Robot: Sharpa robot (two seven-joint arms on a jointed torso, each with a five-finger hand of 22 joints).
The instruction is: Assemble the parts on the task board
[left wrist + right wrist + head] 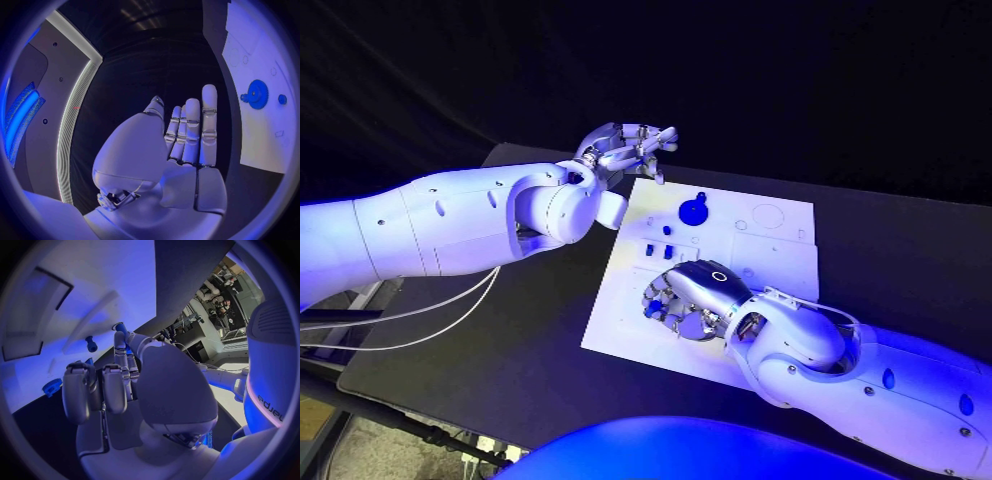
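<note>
The white task board (pixel 733 240) lies in the middle of the black table. A round blue gear part (pixel 694 212) (pixel 256 94) sits on its far half, with a small blue peg (pixel 282 99) beside it. More small blue parts (pixel 664 238) lie near the board's middle. My left hand (pixel 629 143) (pixel 184 140) hovers above the board's far left corner, fingers stretched out and holding nothing. My right hand (pixel 689 298) (pixel 125 385) is low over the board's near half. Its thumb and one finger pinch a small blue part (pixel 119 328); the other fingers are curled in.
A blue peg (pixel 92 344) stands on the board just beyond my right hand's fingertips, and another blue piece (pixel 53 386) lies beside the curled fingers. Bare black table (pixel 488 350) stretches left of the board. Cables (pixel 430 320) hang under my left arm.
</note>
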